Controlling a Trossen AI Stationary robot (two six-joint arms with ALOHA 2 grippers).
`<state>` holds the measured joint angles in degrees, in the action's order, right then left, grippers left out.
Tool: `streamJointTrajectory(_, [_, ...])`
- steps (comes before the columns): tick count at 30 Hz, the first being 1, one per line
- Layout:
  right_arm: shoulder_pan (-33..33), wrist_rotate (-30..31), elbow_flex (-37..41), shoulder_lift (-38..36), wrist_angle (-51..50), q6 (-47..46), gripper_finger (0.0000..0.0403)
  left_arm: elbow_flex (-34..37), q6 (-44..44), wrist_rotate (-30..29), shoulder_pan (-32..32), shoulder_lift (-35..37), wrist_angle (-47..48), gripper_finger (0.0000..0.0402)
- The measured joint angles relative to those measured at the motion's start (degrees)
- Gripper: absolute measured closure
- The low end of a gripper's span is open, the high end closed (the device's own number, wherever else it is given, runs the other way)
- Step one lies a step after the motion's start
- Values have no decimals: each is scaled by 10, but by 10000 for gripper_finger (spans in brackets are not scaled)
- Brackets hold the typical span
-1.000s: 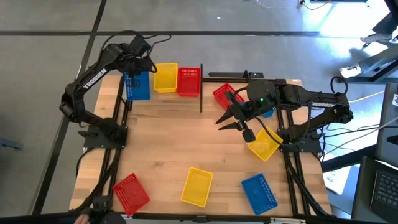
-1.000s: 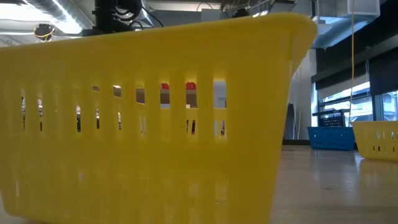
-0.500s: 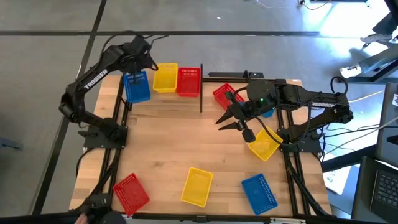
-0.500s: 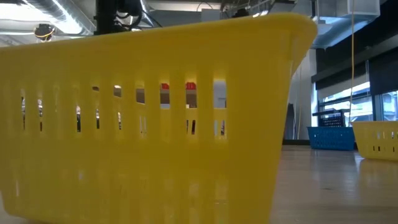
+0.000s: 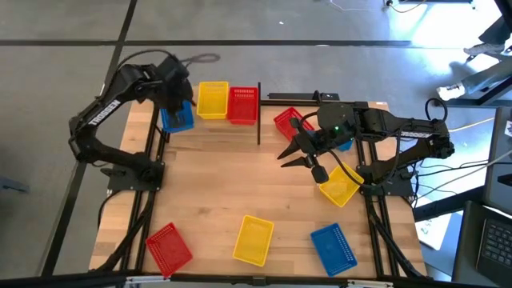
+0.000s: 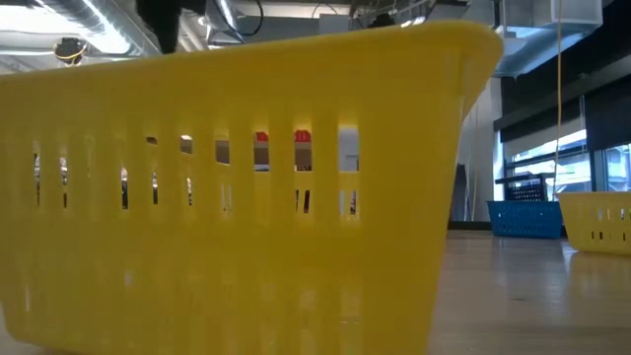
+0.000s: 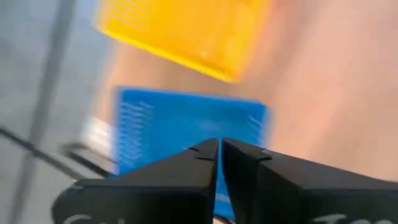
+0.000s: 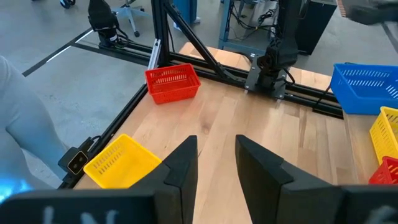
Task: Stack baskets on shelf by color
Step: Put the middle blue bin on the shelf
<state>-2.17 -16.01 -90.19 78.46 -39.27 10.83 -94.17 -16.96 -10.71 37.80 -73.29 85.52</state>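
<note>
On the shelf [image 5: 259, 114] at the far left stand a blue basket [image 5: 179, 120], a yellow one [image 5: 212, 99] and a red one [image 5: 242, 105], side by side. My left gripper [image 5: 173, 90] hovers shut above the blue basket [image 7: 186, 127], holding nothing. Over the table's right half my right gripper [image 5: 291, 157] hangs open and empty. A red basket [image 5: 288, 121] and a yellow basket [image 5: 338, 186] lie under the right arm. Red [image 5: 168, 246], yellow [image 5: 254, 239] and blue [image 5: 332, 246] baskets rest on the table near its front edge.
In the low view a yellow basket [image 6: 246, 197] fills nearly the whole picture. The shelf's black post [image 5: 259, 128] stands upright beside the red basket. Bare wood lies in the table's middle [image 5: 232, 176]. Black frame rails run along both table sides.
My left arm has swung toward the table's front edge and risen a little, its wrist rolling as it went. The blue basket has stayed on the shelf's left end beside the yellow one.
</note>
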Motion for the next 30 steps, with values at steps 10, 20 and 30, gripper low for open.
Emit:
streamJointTrajectory(10, [0,0,0,0,0,2,299,69,92,121,-79,14,47,401])
streamJointTrajectory(20, [0,101,0,0,-1,-6,299,213,119,39,-120,11,32,401])
streamJointTrajectory(30, [0,194,0,0,-2,-17,299,252,91,-40,-120,10,-3,401])
